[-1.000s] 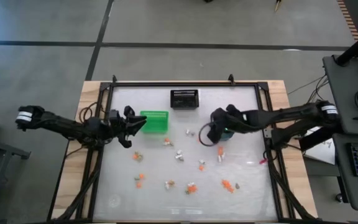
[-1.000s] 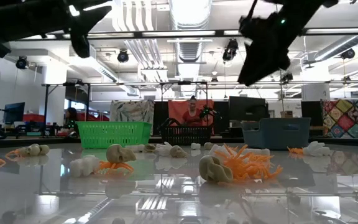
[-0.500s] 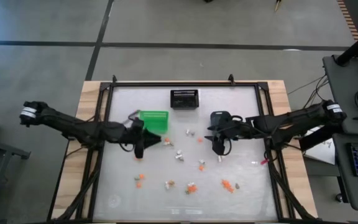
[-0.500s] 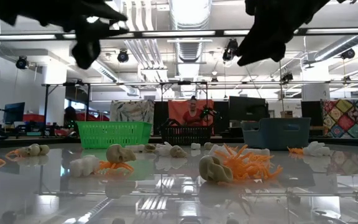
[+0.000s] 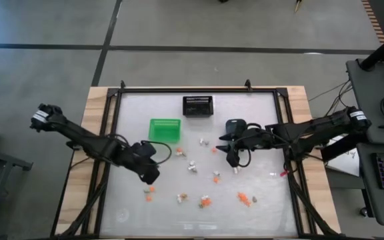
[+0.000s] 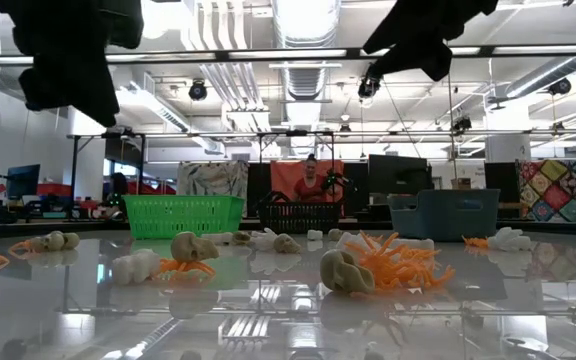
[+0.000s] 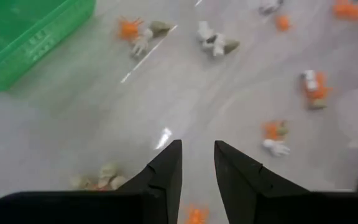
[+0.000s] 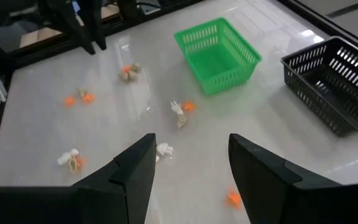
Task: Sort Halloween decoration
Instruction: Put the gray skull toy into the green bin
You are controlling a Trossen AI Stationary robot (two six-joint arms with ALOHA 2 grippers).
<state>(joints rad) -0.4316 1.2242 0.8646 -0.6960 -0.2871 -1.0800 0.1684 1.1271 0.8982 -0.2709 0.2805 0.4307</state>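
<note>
1. Left tool (image 7: 197, 163): fingers a narrow gap apart, nothing between them; poised above the tabletop (image 5: 259, 113) near its left-front part, just over a tan trinket cluster (image 7: 98, 179).
2. Right tool (image 8: 191, 158): fingers set wide, empty; above mid-tabletop, right of centre.
3. Halloween decoration (image 5: 192, 167): small orange, white and tan trinkets, scattered loose across the middle and front of the tabletop; none inside a bin.
4. Green basket (image 5: 165, 129): left of centre, apparently empty.
5. Black mesh basket (image 5: 197, 105): at the far edge, centre.
6. Blue-grey bin (image 6: 443, 213): seen in the low view, and partly hidden by the right arm in the high view.
7. Writing or labels: none legible; moulded marks on the green basket's rim are too blurred to read.
</note>
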